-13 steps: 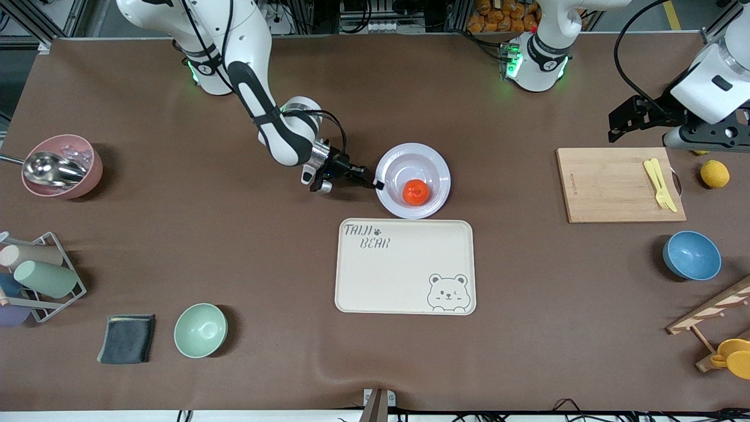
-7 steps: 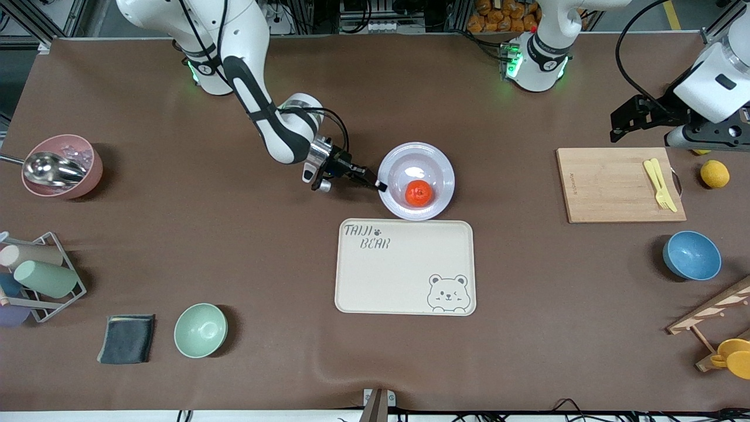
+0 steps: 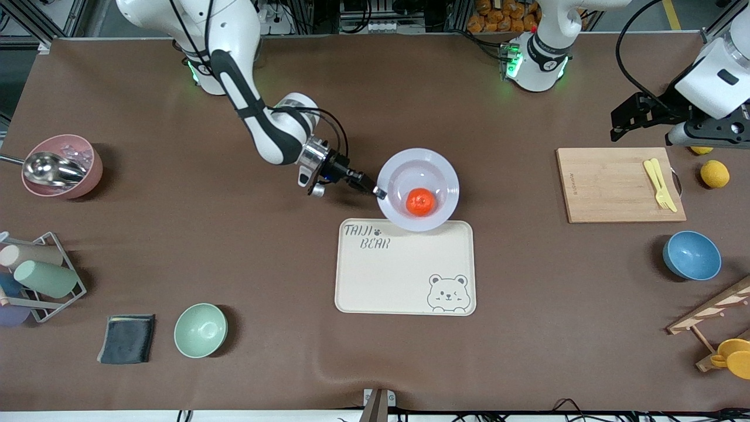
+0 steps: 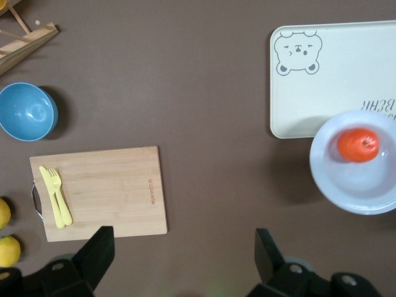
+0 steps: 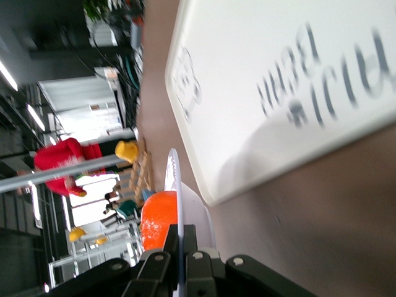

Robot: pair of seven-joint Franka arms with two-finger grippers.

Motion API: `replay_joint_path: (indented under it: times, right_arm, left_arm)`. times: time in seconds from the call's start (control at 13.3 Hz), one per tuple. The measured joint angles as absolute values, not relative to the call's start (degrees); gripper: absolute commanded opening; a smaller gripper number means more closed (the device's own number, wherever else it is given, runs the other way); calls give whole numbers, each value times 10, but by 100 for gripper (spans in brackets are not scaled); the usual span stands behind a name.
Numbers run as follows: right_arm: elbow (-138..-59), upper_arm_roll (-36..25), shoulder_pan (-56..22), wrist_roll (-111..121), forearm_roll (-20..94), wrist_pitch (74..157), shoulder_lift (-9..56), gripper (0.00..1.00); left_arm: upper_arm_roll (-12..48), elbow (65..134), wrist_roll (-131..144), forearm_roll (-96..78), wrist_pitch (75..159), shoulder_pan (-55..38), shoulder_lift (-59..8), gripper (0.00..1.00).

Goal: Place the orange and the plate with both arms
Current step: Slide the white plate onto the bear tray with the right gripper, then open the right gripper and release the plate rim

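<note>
right gripper (image 3: pixel 378 191) pinches plate (image 3: pixel 445 176) rim, orange (image 3: pixel 420 202) inside.

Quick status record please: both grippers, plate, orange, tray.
right gripper: shut on plate rim, at the edge toward the right arm's end
plate: held up, its near edge over the tray's rim
orange: in the plate
tray: on the table, nothing resting on it
left gripper: open, holding nothing, above the cutting board at the left arm's end; arm waits
</note>
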State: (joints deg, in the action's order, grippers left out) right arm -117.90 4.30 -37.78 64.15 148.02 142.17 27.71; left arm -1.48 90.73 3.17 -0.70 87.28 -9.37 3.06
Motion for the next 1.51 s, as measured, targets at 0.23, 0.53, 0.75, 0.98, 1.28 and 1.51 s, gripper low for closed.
replay_joint_path:
  times: [0.23, 0.53, 0.75, 0.98, 1.28, 1.51]
  right_arm:
    - [-1151, 41, -339, 642, 1480, 1422, 279, 0]
    - [-1079, 41, -318, 665, 1480, 1422, 344, 0]
    - [-1024, 41, -318, 680, 1480, 1424, 412, 0]
    - [-985, 44, -320, 683, 1481, 1451, 444, 0]
    - [-957, 45, -322, 697, 1481, 1470, 466, 0]
    - [-946, 44, -321, 704, 1482, 1470, 477, 9]
  left_arm:
    - [-14, 906, 32, -7, 873, -94, 31, 100]
    - [-12, 905, 32, -7, 873, -95, 31, 100]
    - [-3, 904, 32, -7, 873, -95, 31, 100]
    - [-5, 904, 32, -7, 873, -93, 31, 100]
    - [-7, 904, 32, -7, 872, -91, 31, 100]
    - [-10, 904, 32, -7, 872, -90, 31, 100]
